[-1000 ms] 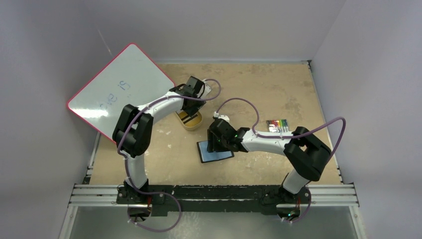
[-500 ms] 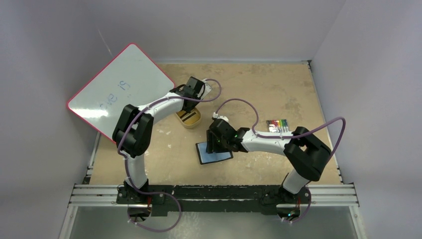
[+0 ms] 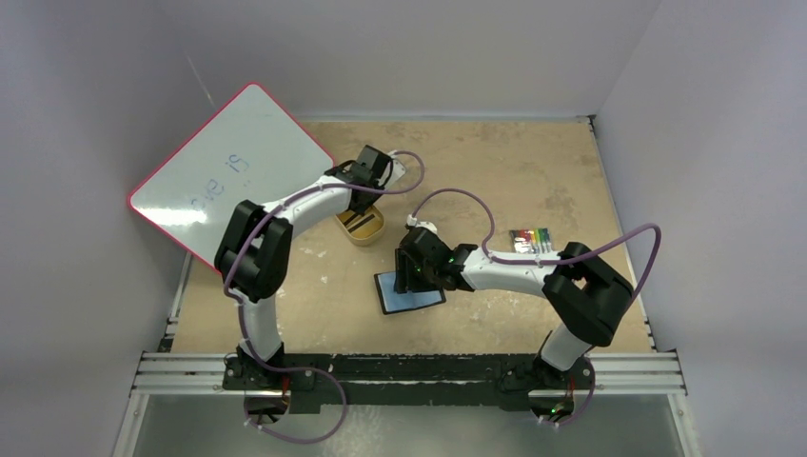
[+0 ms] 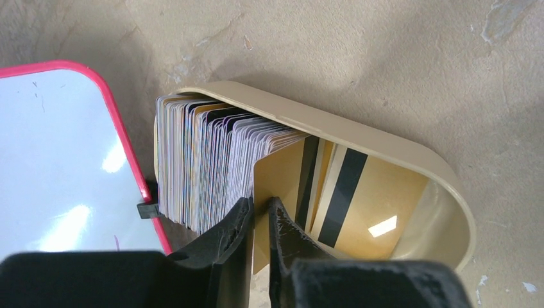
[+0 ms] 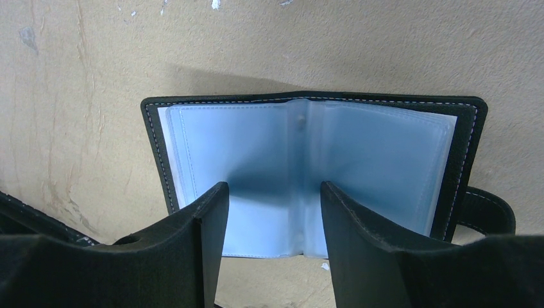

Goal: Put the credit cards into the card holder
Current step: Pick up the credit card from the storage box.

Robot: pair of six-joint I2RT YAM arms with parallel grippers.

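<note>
A gold oval tin holds a stack of upright credit cards and gold ones with black stripes. My left gripper reaches down into the tin, shut on the edge of one plain gold credit card. From above, that gripper sits over the tin. The card holder lies open and flat, blue lining up, its snap tab to the right. My right gripper hangs open just above its near edge, nothing between the fingers.
A red-rimmed whiteboard leans at the back left, close beside the tin. A small multicoloured striped item lies right of centre. The card holder sits mid-table under the right wrist.
The left jaws have closed from wide apart onto the gold card in the tin. The right arm and the card holder have stayed put.
</note>
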